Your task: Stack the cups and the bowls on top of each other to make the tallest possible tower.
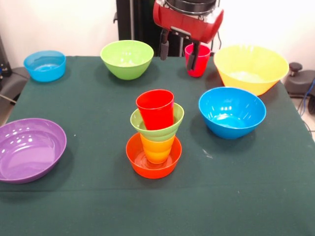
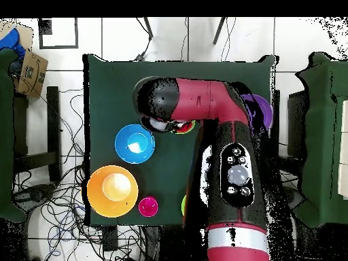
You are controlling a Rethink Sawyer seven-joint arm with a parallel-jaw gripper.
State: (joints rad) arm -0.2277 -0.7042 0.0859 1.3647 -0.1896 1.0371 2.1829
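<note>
On the dark green cloth-covered counter (image 1: 98,206), from left to right in the front view, we see a wide shallow purple plastic bowl (image 1: 30,149) at the near left edge and a small light-blue plastic bowl (image 1: 45,65) at the far left corner. Next comes a larger glossy green plastic bowl (image 1: 127,58) at the far side. In the middle stands the tower (image 1: 156,132): a small orange bowl (image 1: 153,160) at the bottom, a yellow-orange tumbler (image 1: 157,149) in it, a small green bowl (image 1: 160,124) on that, and a red tumbler (image 1: 155,108) nested on top. The gripper (image 1: 179,50) hangs above the far edge, its two dark fingers (image 1: 164,49) spread apart and empty, the right one just in front of a pink-magenta plastic tumbler (image 1: 198,60). Further right sit a medium blue glossy bowl (image 1: 232,111) and, behind it, a large yellow glossy bowl (image 1: 251,68).
</note>
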